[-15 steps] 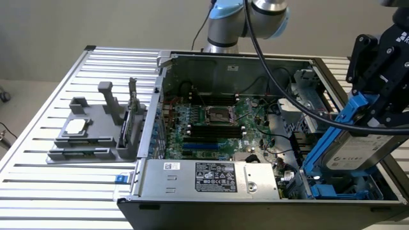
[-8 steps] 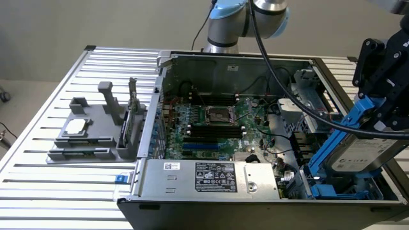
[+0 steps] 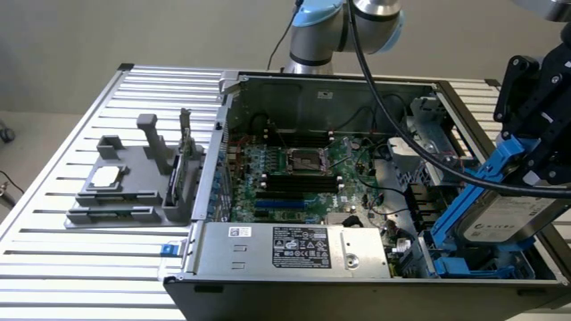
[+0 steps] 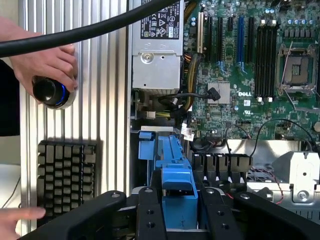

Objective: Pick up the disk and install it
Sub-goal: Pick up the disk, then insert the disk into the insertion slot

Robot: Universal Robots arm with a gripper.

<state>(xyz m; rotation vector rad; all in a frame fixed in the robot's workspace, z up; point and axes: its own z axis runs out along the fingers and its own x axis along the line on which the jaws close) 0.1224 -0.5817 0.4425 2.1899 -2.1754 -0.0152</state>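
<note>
The gripper [image 4: 180,215] pinches the disk [image 3: 504,217] by its blue carrier, tilted above the drive bay [image 3: 459,269] at the exterior view's right, where seating it probably needs the carrier squared and clear of the cable [image 3: 392,127].

The arm [image 3: 312,61] is a silver-grey tube with pale blue joint caps. A thick black cable [image 4: 75,33] runs from it toward the gripper [image 4: 178,207], which is matte black and blocky, its flat fingers [image 4: 147,215] dotted with small round screw holes.
</note>
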